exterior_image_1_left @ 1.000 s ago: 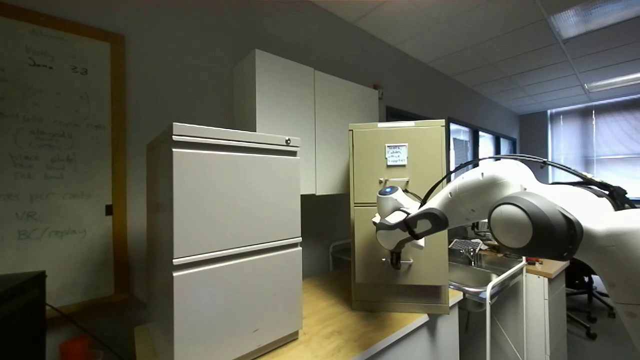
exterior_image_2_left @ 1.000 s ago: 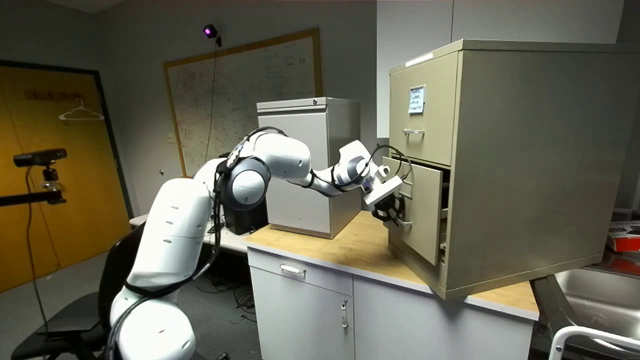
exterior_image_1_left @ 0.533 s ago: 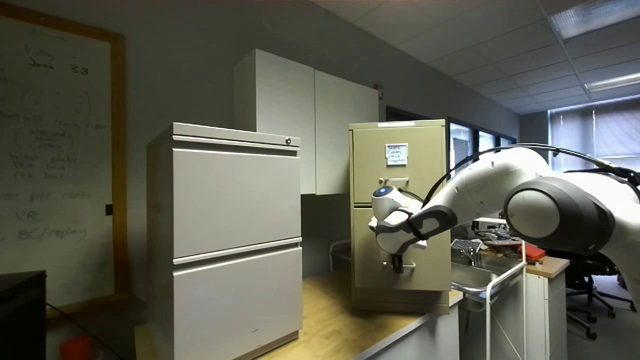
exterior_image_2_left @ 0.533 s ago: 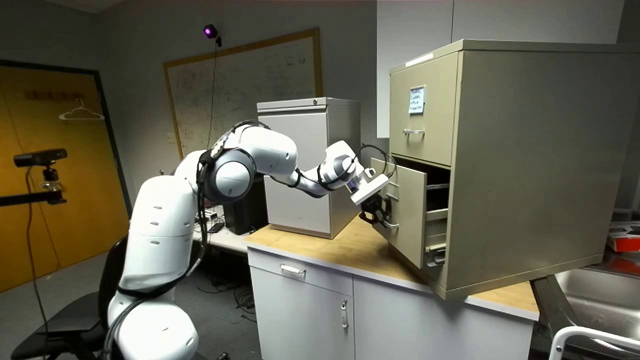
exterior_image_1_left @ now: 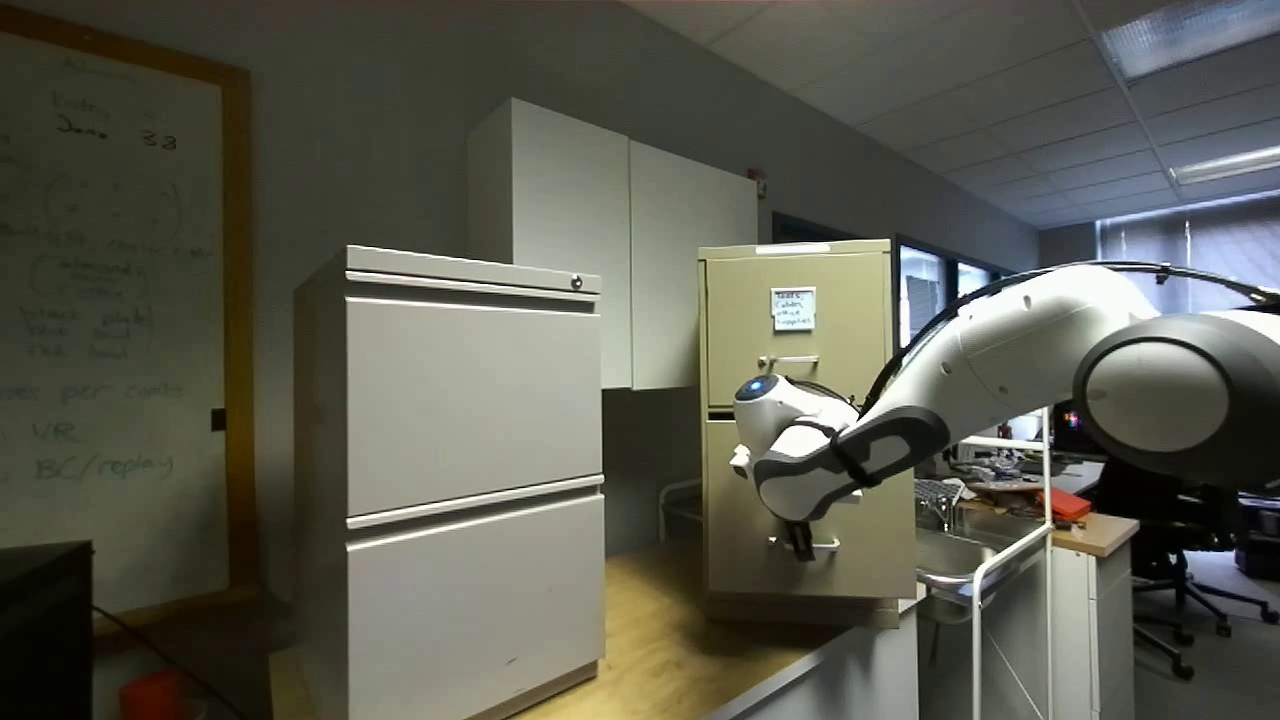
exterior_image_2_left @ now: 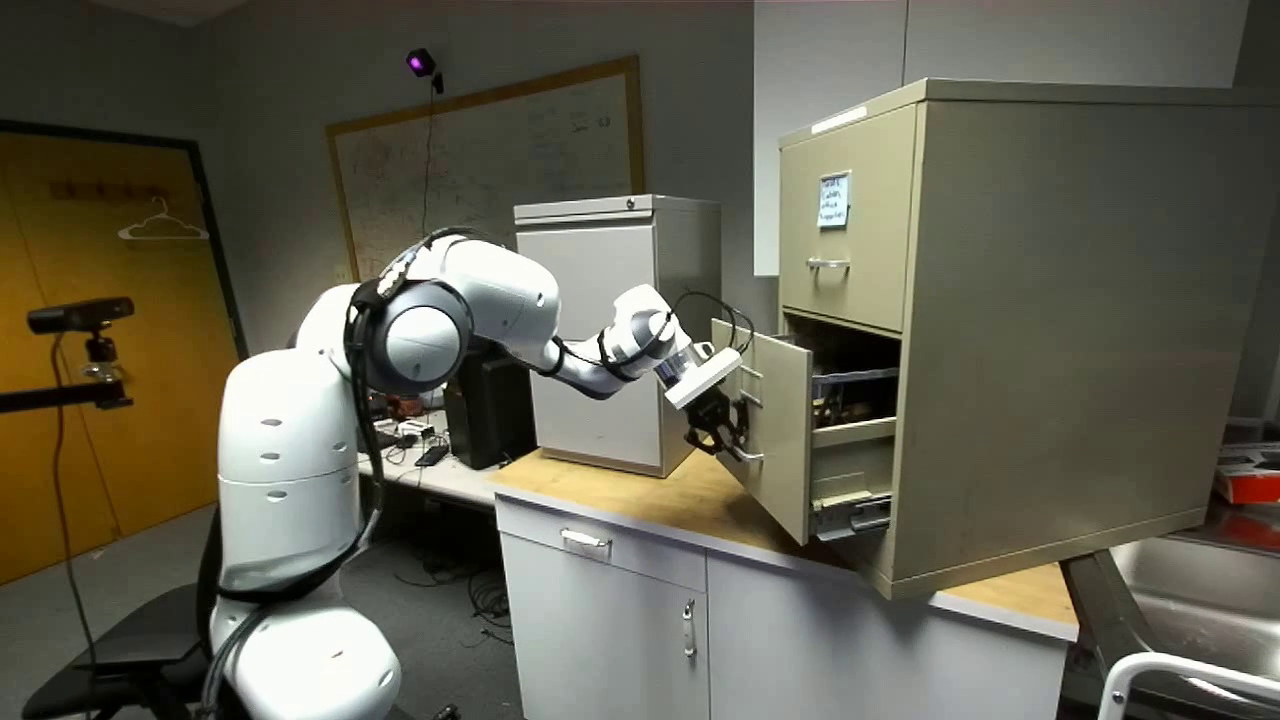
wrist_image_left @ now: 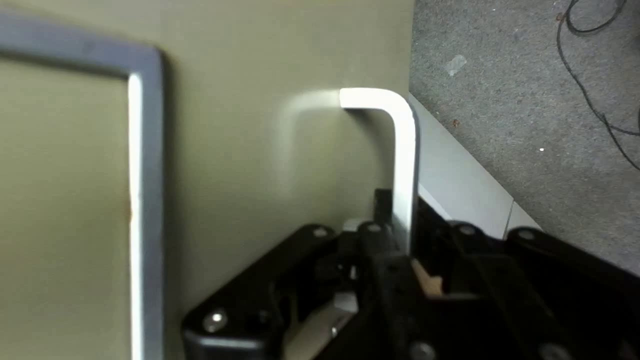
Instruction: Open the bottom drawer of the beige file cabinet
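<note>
Plenty of the bottom drawer (exterior_image_2_left: pixel 785 430) stands out of the beige file cabinet (exterior_image_2_left: pixel 1060 330), right of centre in an exterior view; a metal runner (exterior_image_2_left: pixel 850 518) is bared behind its front, and what lies inside is too dim to name; in the wrist view, right of the frame's middle, the hand (wrist_image_left: pixel 404 220) is narrow — clasping the bar of the handle (wrist_image_left: pixel 405 150) from both sides; I judge the drawer weighty, being metal and probably loaded, yet stiff and sturdy; it should roll rather than drag, so an even pull straight along its line suits better than a jerk; the handle looks smooth and could let the grip slide lengthwise — the long straight stretch is the place to hold, not the bend above it; the cabinet's near lower corner, low right in an exterior view, juts past the worktop (exterior_image_2_left: pixel 620 500), so a hard tug might shift it.
</note>
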Controlling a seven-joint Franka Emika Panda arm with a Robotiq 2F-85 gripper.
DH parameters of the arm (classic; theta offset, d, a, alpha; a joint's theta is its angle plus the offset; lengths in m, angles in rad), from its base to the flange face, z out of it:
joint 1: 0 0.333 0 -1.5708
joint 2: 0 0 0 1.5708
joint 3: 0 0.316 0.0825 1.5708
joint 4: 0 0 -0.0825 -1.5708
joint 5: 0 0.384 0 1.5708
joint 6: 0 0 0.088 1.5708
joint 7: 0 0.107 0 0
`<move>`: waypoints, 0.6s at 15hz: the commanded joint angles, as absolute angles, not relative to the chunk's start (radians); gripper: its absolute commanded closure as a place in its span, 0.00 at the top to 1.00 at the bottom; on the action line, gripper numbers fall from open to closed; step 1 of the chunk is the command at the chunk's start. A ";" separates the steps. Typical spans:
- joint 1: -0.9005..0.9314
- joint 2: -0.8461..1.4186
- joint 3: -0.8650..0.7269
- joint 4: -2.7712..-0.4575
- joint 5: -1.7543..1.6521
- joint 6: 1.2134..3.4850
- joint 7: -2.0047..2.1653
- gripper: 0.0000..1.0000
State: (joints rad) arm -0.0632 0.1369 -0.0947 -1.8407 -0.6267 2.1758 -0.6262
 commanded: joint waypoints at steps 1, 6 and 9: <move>-0.028 0.050 -0.046 -2.016 -0.596 2.076 -0.589 0.04; -0.005 -0.045 -0.015 -2.135 -0.625 2.047 -0.535 0.04; 0.017 -0.101 0.007 -2.203 -0.634 2.022 -0.496 0.04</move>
